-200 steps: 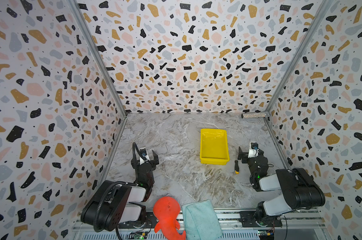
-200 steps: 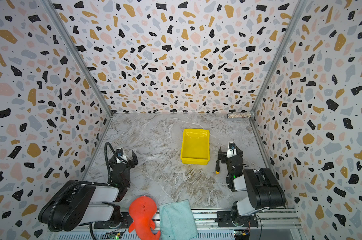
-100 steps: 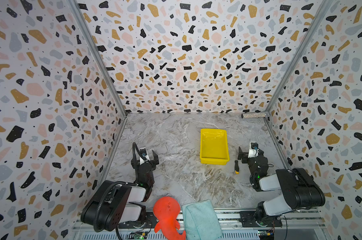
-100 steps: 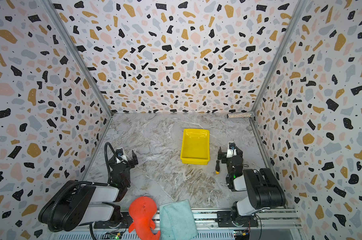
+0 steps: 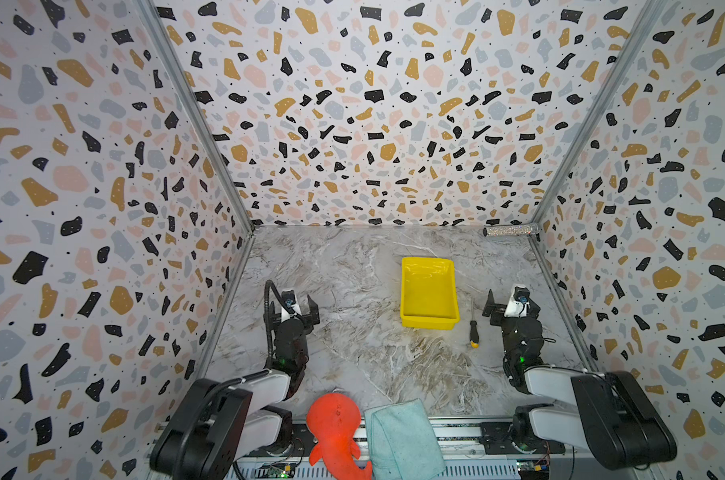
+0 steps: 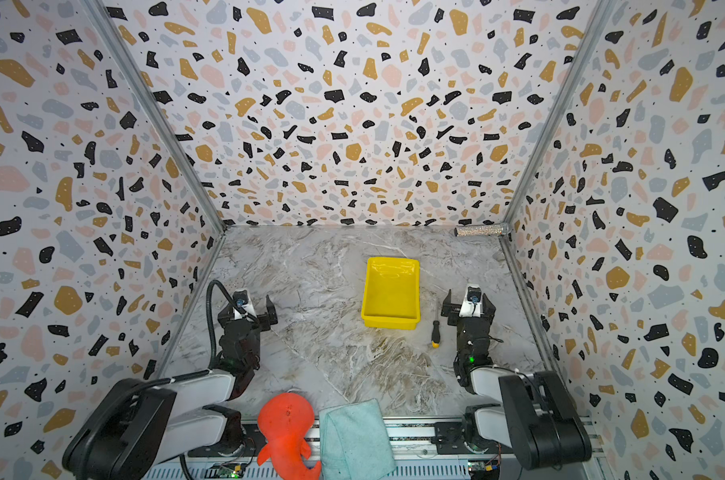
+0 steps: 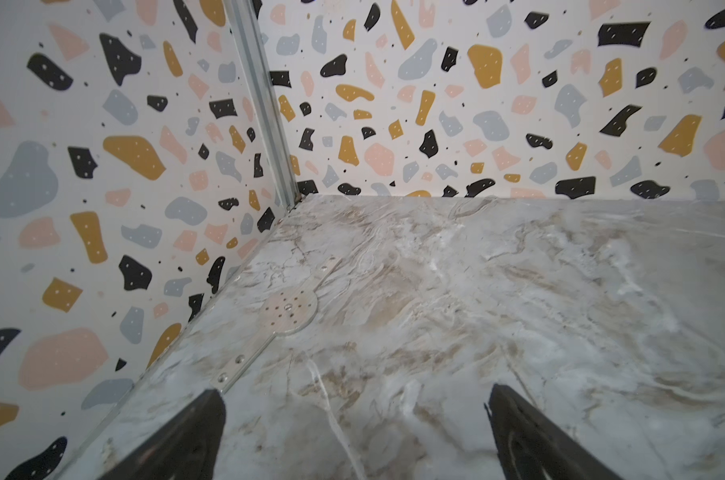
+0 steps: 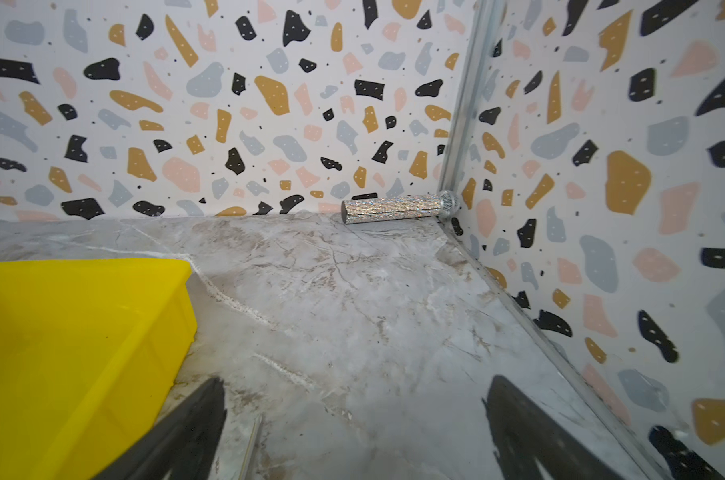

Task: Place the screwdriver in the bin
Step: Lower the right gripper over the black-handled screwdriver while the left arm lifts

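Start position: screwdriver (image 5: 473,330) on tabletop (image 5: 352,282), outside bin (image 5: 429,323).
The screwdriver lies flat just beside the yellow bin, at its 4 o'clock, with the shaft toward 12 o'clock and the yellow cap toward 6 o'clock. The right hand (image 5: 511,300) stands near the screwdriver at its 2 o'clock, released, grasping nothing. The left hand (image 5: 291,305) stands well apart at the bin's 9 o'clock, also released.
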`<state>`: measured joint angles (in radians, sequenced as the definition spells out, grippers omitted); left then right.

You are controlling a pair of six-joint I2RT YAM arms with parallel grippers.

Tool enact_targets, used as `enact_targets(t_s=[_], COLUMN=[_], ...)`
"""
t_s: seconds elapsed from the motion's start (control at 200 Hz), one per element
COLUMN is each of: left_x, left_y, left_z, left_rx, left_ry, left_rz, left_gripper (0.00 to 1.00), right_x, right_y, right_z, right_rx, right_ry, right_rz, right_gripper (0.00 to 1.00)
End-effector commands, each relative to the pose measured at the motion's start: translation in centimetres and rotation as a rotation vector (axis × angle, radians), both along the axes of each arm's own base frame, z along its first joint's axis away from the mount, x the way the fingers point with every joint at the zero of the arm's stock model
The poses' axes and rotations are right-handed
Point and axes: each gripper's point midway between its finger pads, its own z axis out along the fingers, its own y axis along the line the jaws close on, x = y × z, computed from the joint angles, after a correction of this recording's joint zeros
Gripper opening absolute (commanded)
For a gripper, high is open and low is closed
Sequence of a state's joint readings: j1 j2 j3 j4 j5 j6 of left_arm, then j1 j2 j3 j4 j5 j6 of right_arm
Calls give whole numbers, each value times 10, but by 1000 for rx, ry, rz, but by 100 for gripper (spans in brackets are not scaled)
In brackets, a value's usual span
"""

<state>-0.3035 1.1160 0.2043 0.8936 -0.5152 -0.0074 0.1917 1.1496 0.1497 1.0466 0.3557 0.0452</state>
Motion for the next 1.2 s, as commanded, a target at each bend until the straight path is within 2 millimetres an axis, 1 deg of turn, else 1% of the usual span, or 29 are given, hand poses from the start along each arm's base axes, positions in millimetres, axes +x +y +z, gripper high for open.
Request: enact_targets(t_s=[0.0, 0.01, 0.055, 0.075, 0.105, 0.145, 0.185, 0.23, 0.26, 0.28, 0.295, 0.345, 0.405, 0.456, 0.536, 0.571, 0.701, 0.801, 0.826, 0.876, 0.951, 1.011, 1.131, 1.191], left_x=[-7, -8, -13, -15, -19, -25, -31, -38, -42, -45, -45, -46, -47, -49, -52, -55, -66, -72, -73, -72, -69, -68, -64, -64], left_y=[-23, -23, -23, -25, -30, -37, -43, -43, -36, -30, -25, -17, -8, -4, 0, 6, 26, 35, 36, 33, 26, 22, 15, 13], left_z=[38, 43, 48, 49, 45, 34, 20, -2, -14, -18, -18, -16, -18, -23, -27, -30, -31, -31, -32, -33, -36, -38, -42, -45], left_rx=[-42, -80, -200, -244, -292, -327, -357, -359, -373, -390, -390, -371, -385, -403, -388, -383, -376, -391, -396, -408, -429, -439, -451, -451], left_ry=[-5, -14, 17, 36, 87, 151, 200, 255, 267, 276, 274, 273, 252, 257, 292, 302, 289, 274, 271, 269, 271, 271, 278, 286], left_rz=[-39, -30, -12, -21, -44, -79, -113, -115, -75, -31, -4, 37, 97, 132, 162, 199, 312, 361, 363, 341, 300, 272, 232, 226], left_gripper=[100, 100, 100, 100, 100, 100, 100, 100, 100, 100, 100, 100, 100, 100, 100, 100, 100, 100, 100, 100, 100, 100, 99, 98], right_x=[-7, -8, -15, -19, -29, -48, -62, -70, -75, -76, -76, -75, -77, -77, -78, -77, -72, -67, -66, -63, -60, -57, -53, -52], right_y=[5, 7, 13, 15, 13, 8, 5, 10, 12, 13, 16, 20, 21, 22, 20, 21, 24, 27, 28, 31, 37, 42, 53, 59], right_z=[13, 13, 18, 16, 3, -23, -45, -63, -70, -68, -64, -53, -51, -47, -49, -50, -57, -66, -68, -72, -77, -80, -86, -89], right_rx=[28, 38, 136, 198, 291, 397, 445, 445, 471, 470, 466, 464, 481, 475, 478, 477, 464, 449, 445, 436, 424, 410, 384, 370], right_ry=[99, 114, 161, 192, 262, 361, 415, 467, 474, 467, 459, 403, 343, 320, 325, 333, 374, 432, 448, 476, 511, 535, 578, 599], right_rz=[-67, -62, -50, -50, -76, -137, -165, -112, -102, -85, -61, -22, -2, 15, 0, 2, 2, -8, -8, 1, 19, 34, 76, 91], right_gripper=[99, 99, 99, 99, 99, 99, 99, 99, 99, 99, 99, 99, 99, 99, 99, 99, 99, 99, 100, 97, 89, 86, 77, 75])
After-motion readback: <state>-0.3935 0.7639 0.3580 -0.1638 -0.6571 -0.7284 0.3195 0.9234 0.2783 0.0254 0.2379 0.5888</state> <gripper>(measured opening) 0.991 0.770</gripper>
